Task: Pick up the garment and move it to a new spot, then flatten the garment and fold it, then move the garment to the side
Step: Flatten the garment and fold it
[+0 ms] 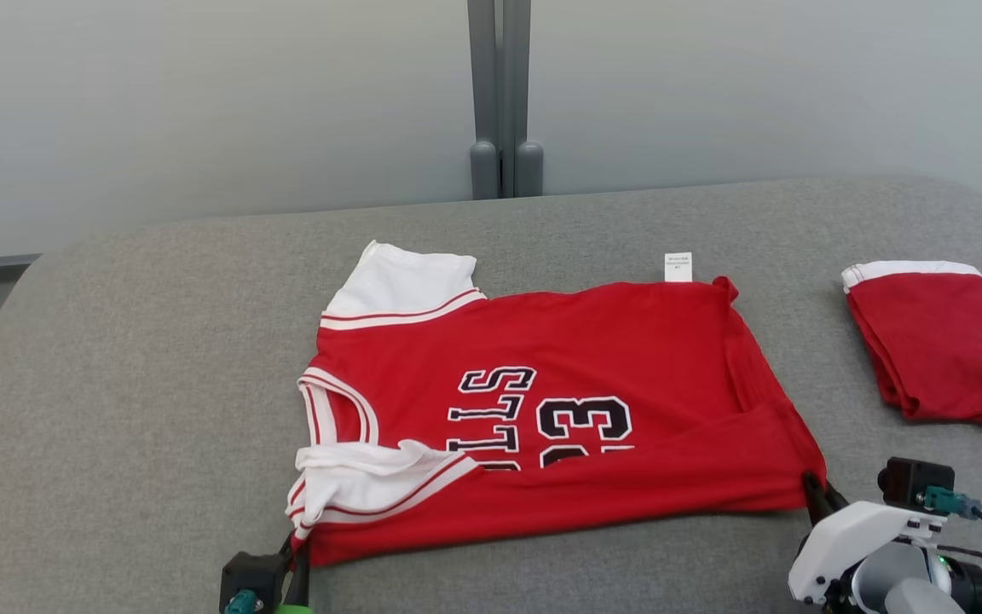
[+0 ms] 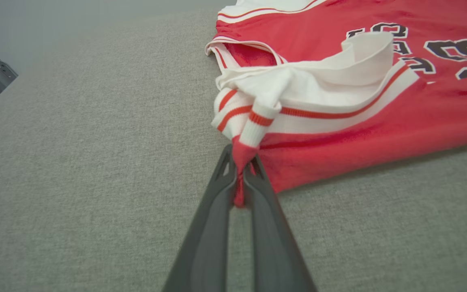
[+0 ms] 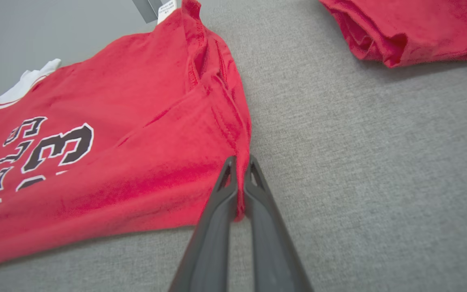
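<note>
The garment is a red basketball jersey with white trim and dark lettering, lying on the grey table with its near edge folded over. My left gripper is shut on the garment's near left corner, by the white and red striped trim; the left wrist view has red cloth pinched between the fingers. My right gripper is shut on the garment's near right corner, with the red hem clamped between its fingers.
A second red garment with a white band lies folded at the table's right edge. A grey post stands behind the table against a pale wall. Bare grey cloth lies to the left and in front of the jersey.
</note>
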